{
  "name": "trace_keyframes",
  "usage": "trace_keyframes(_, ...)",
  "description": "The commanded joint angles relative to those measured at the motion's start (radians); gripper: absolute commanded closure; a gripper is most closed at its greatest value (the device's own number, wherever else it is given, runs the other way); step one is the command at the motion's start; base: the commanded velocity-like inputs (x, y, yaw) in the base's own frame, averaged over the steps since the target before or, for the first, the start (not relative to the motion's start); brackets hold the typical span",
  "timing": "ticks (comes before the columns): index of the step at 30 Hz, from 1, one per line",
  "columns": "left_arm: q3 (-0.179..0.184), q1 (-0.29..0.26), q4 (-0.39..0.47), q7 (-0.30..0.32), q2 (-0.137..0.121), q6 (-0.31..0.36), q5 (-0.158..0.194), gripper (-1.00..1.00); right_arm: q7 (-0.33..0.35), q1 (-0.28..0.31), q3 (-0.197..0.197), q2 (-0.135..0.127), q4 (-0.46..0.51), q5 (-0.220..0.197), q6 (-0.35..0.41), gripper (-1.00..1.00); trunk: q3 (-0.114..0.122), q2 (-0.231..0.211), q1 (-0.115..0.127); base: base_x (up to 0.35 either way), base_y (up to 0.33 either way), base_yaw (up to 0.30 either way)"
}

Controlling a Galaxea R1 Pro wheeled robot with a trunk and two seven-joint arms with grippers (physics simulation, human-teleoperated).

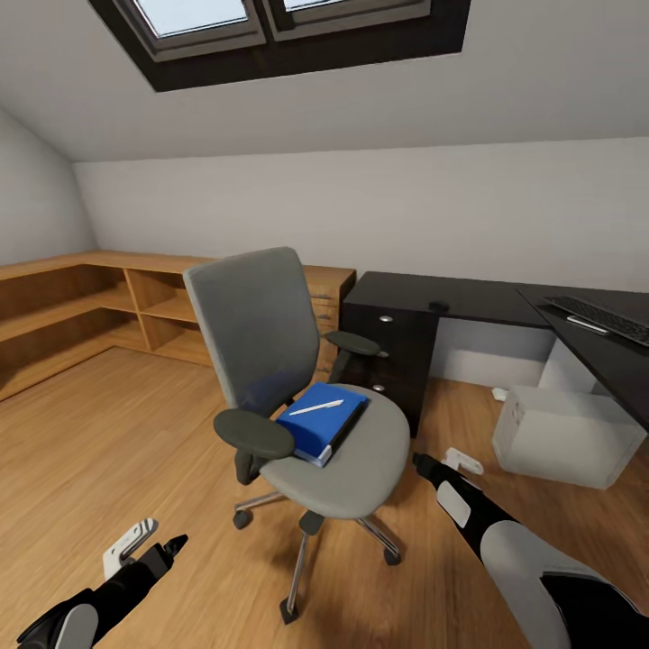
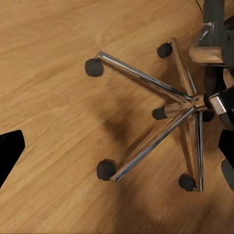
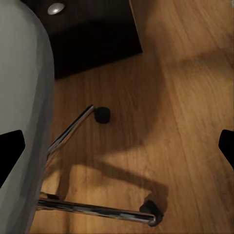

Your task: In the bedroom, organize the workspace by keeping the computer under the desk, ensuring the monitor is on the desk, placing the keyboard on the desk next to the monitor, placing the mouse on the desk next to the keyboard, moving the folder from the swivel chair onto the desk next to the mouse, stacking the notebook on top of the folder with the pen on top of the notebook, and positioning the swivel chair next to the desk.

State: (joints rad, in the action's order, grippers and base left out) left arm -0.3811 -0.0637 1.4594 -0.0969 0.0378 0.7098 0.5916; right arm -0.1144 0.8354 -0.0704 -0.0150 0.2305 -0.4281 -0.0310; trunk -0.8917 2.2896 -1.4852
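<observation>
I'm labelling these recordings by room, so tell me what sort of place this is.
Most likely an attic room used as a home office. A skylight is set in the sloped ceiling, a grey swivel chair stands on a wood floor, and a glossy black desk with a keyboard runs along the wall beside low oak shelving.

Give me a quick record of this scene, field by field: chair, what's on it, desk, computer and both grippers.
chair: swivel chair on the wood floor, apart from the desk
on seat: folder with pen on top
on desk: keyboard, mouse
computer: computer on the floor under the desk
left gripper: left gripper open, low beside the chair base
right gripper: right gripper open, near the seat edge
</observation>
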Motion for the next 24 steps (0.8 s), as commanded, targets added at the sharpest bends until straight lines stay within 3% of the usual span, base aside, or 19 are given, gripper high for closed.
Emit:
trace_keyframes(1, -0.002, -0.001, 0.002, -0.009, 0.001, 0.005, 0.011, -1.0, -0.001, 0.001, -0.002, 0.0, 0.0, -0.006, -0.003, -1.0, -0.001, 0.0, 0.0, 0.0, 0.0, -0.003)
trace_keyframes(16, -0.004, -0.001, 0.008, -0.009, -0.001, 0.006, 0.011, -1.0, -0.007, 0.001, -0.002, 0.001, -0.005, -0.006, -0.001, -1.0, -0.001, 0.0, 0.0, 0.21, 0.0, 0.0)
trace_keyframes(19, -0.004, -0.001, 0.008, -0.009, -0.001, 0.007, 0.011, -1.0, -0.038, 0.001, -0.004, 0.001, -0.005, -0.006, 0.001, -1.0, -0.001, 0.0, 0.0, 0.039, 0.0, 0.0)
trace_keyframes(22, -0.005, -0.001, 0.008, -0.009, -0.001, 0.007, 0.011, -1.0, -0.158, 0.001, -0.006, 0.001, -0.004, -0.01, 0.004, -1.0, -0.001, 0.0, 0.0, 0.009, 0.0, 0.0)
trace_keyframes(24, -0.005, -0.001, 0.008, -0.009, -0.002, 0.007, 0.011, -1.0, -0.171, 0.001, -0.006, 0.001, -0.004, -0.011, 0.006, -1.0, -0.001, 0.0, 0.0, 0.002, 0.0, 0.0)
